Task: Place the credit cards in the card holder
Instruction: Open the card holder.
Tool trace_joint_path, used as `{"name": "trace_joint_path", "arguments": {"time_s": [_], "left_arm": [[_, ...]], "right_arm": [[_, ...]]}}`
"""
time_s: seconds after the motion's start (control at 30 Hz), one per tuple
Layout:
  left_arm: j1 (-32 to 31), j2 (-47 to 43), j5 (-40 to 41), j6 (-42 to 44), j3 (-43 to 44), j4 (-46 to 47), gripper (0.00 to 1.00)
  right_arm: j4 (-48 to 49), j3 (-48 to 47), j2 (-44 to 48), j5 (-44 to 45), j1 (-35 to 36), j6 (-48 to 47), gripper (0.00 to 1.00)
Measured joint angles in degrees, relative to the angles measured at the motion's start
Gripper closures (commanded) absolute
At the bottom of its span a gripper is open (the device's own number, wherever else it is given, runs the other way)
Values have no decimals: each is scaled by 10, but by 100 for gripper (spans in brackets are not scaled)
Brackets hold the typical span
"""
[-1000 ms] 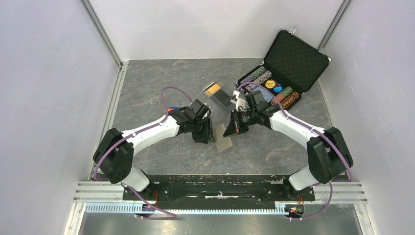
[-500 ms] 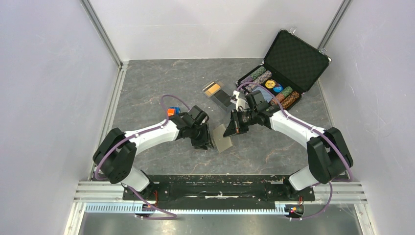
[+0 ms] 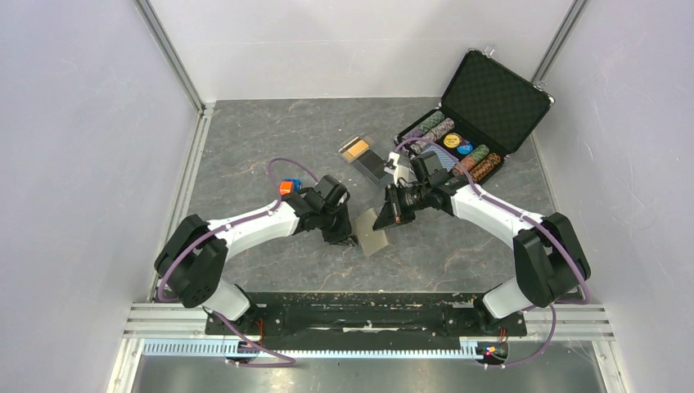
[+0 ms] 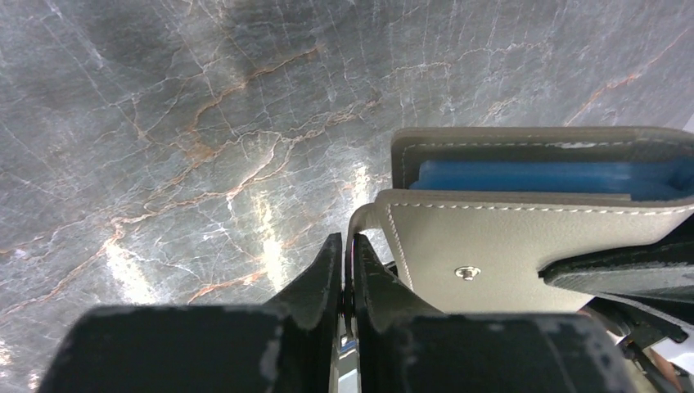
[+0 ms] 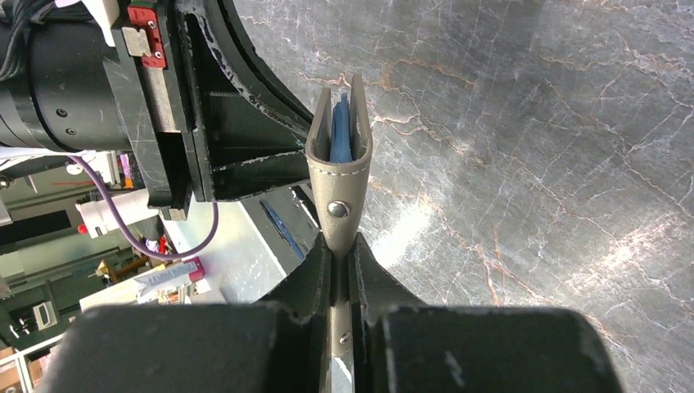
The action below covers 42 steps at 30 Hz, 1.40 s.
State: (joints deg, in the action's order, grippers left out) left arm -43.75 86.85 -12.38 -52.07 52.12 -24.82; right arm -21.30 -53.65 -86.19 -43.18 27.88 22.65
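The grey-taupe card holder (image 3: 374,233) is held up between both grippers at mid-table, its pale blue inside (image 4: 540,176) showing through the open top. My left gripper (image 4: 348,255) is shut on the thin edge of its flap at the left. My right gripper (image 5: 340,255) is shut on the flap just below the round snap (image 5: 336,210). The credit cards lie farther back: an orange-tan one (image 3: 355,148) and a black one (image 3: 379,168).
A clear plastic tray (image 3: 366,158) lies under the cards. The open black poker-chip briefcase (image 3: 483,106) stands at the back right, close behind the right arm. Enclosure walls rise on the left, back and right of the marbled table.
My left gripper has slid toward the card holder's left edge and shut on its flap. The right gripper has kept its grip and place.
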Motion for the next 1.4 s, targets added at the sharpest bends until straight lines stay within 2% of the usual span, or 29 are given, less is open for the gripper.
{"name": "trace_joint_path", "arguments": {"time_s": [0.27, 0.3, 0.37, 0.4, 0.47, 0.53, 0.63, 0.77, 1.03, 1.23, 1.4], "left_arm": [[0, -15, 9, 0, 0, -2, 98], [0, -20, 12, 0, 0, -4, 98], [0, -34, 17, 3, 0, -8, 98], [0, -43, 20, 6, 0, -12, 98], [0, -59, 29, 21, 4, -27, 98], [0, -71, 39, 43, 19, -52, 98], [0, -82, 49, 90, 58, -94, 98], [0, -87, 45, 172, 129, -151, 98], [0, -103, -4, 334, 261, -251, 98], [0, -104, -28, 402, 312, -315, 98], [0, -99, -32, 434, 329, -358, 98]], "right_arm": [[0, 0, 0, -5, 0, -4, 100], [1, 0, 0, -5, 0, -5, 96], [3, 0, 0, -7, -3, -9, 79], [3, -1, 0, -9, -5, -11, 64], [1, -4, 0, -12, -9, -11, 43], [-2, -11, 0, -16, -15, -18, 29], [-2, -26, 2, -17, -27, -28, 15], [-6, -43, 19, -13, -44, -46, 3], [-1, -75, 50, -21, -52, -89, 2], [25, -100, 59, -49, -52, -106, 2], [90, -102, 71, -77, -52, -88, 2]]}}
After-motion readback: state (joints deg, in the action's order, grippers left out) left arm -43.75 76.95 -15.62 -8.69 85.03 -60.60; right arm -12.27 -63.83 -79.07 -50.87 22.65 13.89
